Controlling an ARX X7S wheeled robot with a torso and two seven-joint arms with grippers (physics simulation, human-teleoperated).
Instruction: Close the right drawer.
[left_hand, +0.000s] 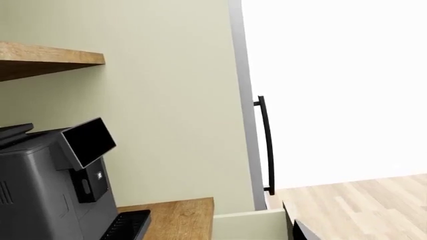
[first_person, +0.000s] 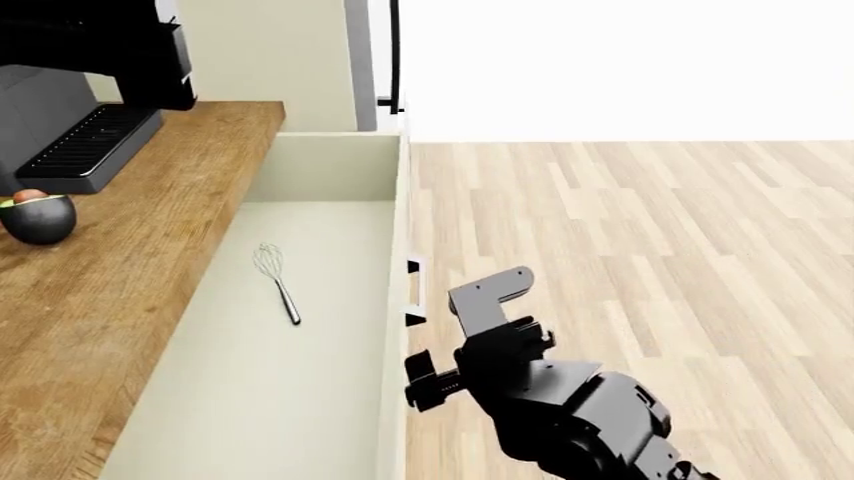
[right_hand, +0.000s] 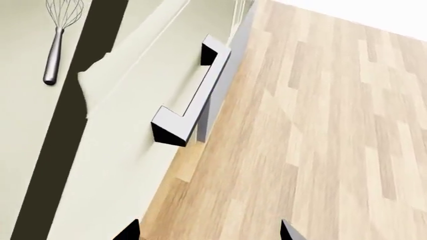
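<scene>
Right gripper (first_person: 430, 340): black, out in front of the drawer face, just beside the short silver-white bar handle (right_hand: 193, 100) but apart from it. In the right wrist view only two dark fingertips (right_hand: 128, 231) show at the frame edge, set wide, nothing between them; spread, as far as that sliver allows. Left gripper: a dark fingertip shows at the bottom edge of the left wrist view.

Right drawer (first_person: 391, 250): pulled well out from under the wooden counter (first_person: 147, 230), cream inside. Whisk (first_person: 276, 277) lies flat on its floor.

On the counter: coffee machine (left_hand: 53, 185), dark round bowl (first_person: 38, 217). Pale plank floor (first_person: 641, 250) to the right.
</scene>
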